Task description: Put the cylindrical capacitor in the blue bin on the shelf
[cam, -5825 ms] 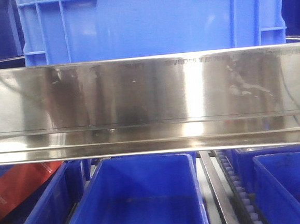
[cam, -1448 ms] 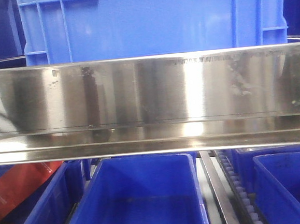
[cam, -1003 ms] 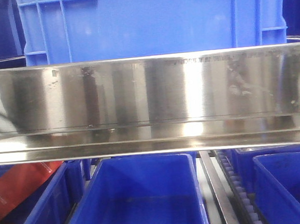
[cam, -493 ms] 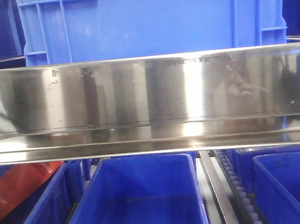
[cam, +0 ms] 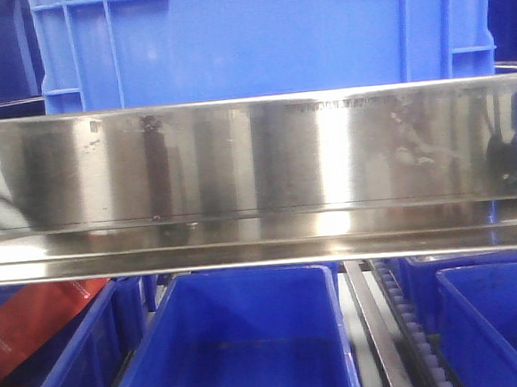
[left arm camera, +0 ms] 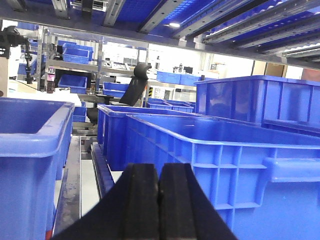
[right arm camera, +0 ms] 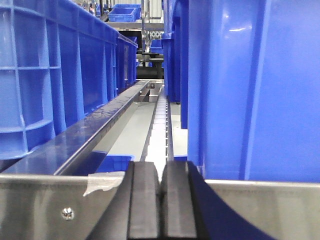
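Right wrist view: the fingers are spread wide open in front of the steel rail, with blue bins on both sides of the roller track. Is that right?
Not quite. The right wrist view shows the right gripper shut, its fingers pressed together. The rest holds: the steel rail is right ahead, and blue bins stand on both sides of the roller track.

Shelf [cam: 256, 158]: stainless steel rack; a wide reflective front rail spans the front view horizontally. Blue bin [cam: 230, 348]: open-topped, rectangular, sits below the rail on the lower tier, interior empty. Capacitor: not visible in any view.
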Available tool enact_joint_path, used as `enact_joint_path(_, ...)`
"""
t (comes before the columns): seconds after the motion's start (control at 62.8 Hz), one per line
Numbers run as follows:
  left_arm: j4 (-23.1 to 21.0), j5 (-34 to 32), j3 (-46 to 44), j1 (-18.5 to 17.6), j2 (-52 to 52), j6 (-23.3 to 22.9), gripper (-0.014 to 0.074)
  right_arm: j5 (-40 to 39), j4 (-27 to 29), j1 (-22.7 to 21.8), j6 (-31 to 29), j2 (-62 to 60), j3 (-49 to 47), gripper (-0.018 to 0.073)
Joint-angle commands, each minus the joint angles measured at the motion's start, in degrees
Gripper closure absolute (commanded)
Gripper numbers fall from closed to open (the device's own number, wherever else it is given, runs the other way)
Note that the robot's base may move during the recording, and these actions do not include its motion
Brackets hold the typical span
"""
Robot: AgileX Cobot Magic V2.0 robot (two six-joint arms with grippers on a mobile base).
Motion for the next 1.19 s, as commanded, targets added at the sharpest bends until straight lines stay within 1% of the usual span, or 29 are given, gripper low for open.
enact_joint_path(0.0, -0.35, -0.77, 0.13, 0.17, -0.25, -0.29, 0.0708, -0.76, 0.16, -0.23, 0.45, -0.23, 0.00, 0.0727)
enact_joint_path(1.098, -0.46, -0.77, 0.32, 0.31, -0.24, -0.29, 0.0708, -0.26, 0.16, -0.23, 0.45, -0.23, 0.00, 0.0727)
enact_joint_path(1.13, 0.13, -0.77, 0.52, 0.65, -0.24, -0.29, 0.0708, -0.26, 0.16, -0.23, 0.45, -0.23, 0.00, 0.0727)
enact_joint_path(1.178, 3.27, -0.77, 0.90, 1.81, -0.27, -2.15, 0.0708, -0.26, 0.16, -0.23, 0.45, -0.23, 0.00, 0.0727)
